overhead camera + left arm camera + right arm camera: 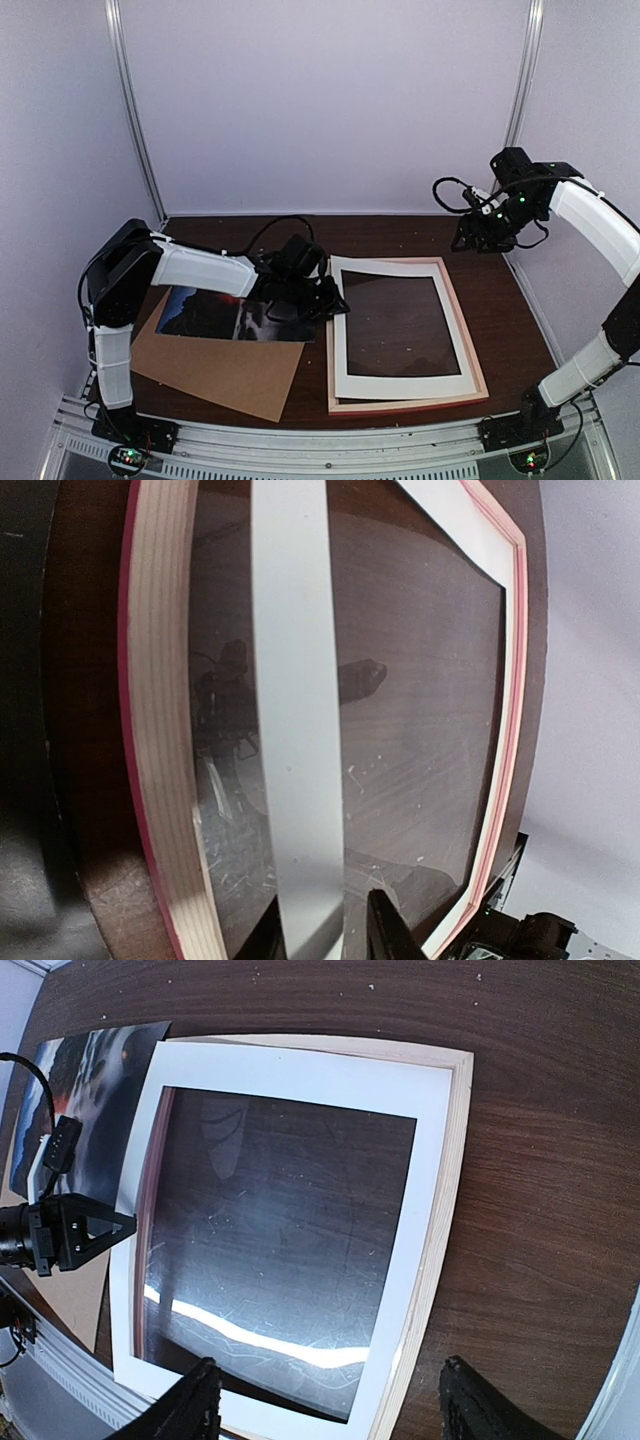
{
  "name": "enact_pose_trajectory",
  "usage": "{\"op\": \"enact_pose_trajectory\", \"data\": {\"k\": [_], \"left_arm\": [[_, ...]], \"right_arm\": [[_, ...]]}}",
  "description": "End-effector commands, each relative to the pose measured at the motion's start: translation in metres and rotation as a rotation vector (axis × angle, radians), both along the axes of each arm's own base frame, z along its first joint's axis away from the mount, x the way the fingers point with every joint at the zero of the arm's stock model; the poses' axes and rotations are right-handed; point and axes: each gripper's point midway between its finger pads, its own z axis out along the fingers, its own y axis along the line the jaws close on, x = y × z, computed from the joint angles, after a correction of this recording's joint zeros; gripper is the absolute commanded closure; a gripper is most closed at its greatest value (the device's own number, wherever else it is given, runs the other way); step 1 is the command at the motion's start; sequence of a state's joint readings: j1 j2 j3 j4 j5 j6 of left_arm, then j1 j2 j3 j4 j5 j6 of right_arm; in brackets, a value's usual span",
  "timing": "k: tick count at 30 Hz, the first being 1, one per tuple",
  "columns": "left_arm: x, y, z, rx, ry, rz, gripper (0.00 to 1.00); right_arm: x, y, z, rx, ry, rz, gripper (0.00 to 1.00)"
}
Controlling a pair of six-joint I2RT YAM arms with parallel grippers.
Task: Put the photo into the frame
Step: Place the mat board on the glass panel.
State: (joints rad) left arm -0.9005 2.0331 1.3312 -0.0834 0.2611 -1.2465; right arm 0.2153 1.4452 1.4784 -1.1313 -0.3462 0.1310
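The frame (470, 330), with a thin pink rim and pale wood (160, 730), lies flat right of the table's middle. A white mat (400, 385) rests in it, slightly askew. The dark photo (215, 312) with its red glow lies to the left on a brown cardboard board (220, 370). My left gripper (328, 298) is low at the frame's left side. Its fingers stand apart in the left wrist view, with the mat's white strip (295, 730) running between them, untouched on the right. My right gripper (472, 238) hangs high over the far right corner, open (328, 1365) and empty above the frame (455, 1160).
The cardboard board juts toward the near left table edge. Purple walls and white corner posts close in the back and sides. Bare dark wood table (510, 300) shows right of the frame and behind it.
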Motion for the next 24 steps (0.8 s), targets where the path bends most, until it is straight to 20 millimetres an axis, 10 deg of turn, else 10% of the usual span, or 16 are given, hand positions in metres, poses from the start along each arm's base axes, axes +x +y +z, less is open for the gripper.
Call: {"op": "enact_pose_trajectory", "data": {"k": [1, 24], "left_arm": [[-0.009, -0.005, -0.014, 0.015, 0.014, -0.038, 0.73], [-0.017, 0.004, -0.016, 0.125, -0.022, -0.117, 0.42]], "right_arm": [[0.000, 0.001, 0.001, 0.017, -0.010, -0.002, 0.26], [0.001, 0.002, -0.001, 0.021, -0.007, -0.001, 0.25]]}}
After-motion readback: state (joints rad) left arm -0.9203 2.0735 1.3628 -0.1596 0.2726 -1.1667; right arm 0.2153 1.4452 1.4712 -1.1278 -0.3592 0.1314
